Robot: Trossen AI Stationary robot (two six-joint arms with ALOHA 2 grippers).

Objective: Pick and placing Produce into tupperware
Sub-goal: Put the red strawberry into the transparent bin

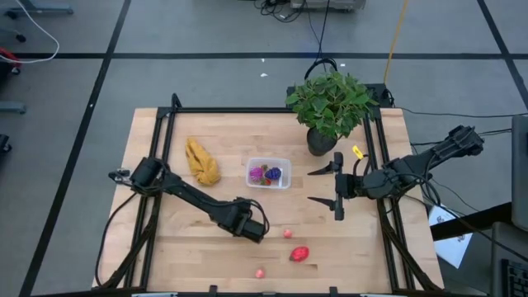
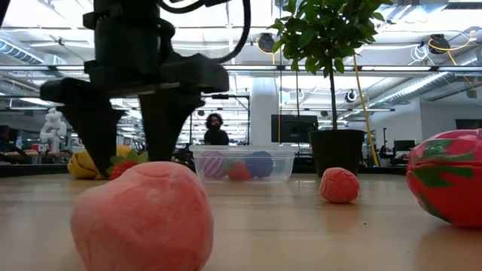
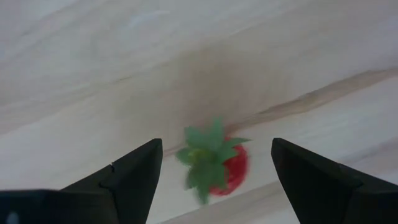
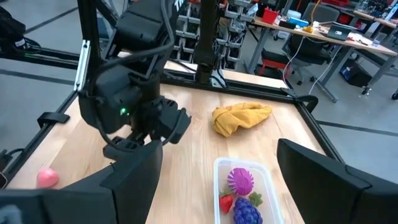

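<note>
Strawberry [image 3: 219, 163] lies on the wooden table [image 1: 173, 256], right under the left tool [image 3: 211, 168]. The tool's two dark fingers are spread wide, one on each side of the berry, and they do not touch it. I think the arm hangs there so the fingers can come down and pinch the berry next. The berry's green leaves point up at the wrist camera.

The tupperware [image 1: 268, 172] sits in the middle of the table, just beside the crumpled yellow cloth and near the potted plant [image 1: 329, 106]. Some produce is already in it: a pink ball with stripes [image 4: 240, 180], a purple bunch [image 4: 246, 211] and a small red piece [image 4: 226, 203]. It is open on top, so things can be dropped straight in.

More produce waits on the near part of the table: a small pink ball [image 1: 288, 233], a bigger red fruit with green marks [image 1: 299, 254] and another small pink piece [image 1: 260, 271]. They lie apart from each other, so each one should be easy to grab alone.

The right tool [image 1: 337, 186] hovers over the table beside the box, close to the plant pot. Its fingers are spread and hold nothing. It looks like it is just waiting.

I see no words or labels I can read on anything. A person sits far back in the room, behind the table.
</note>
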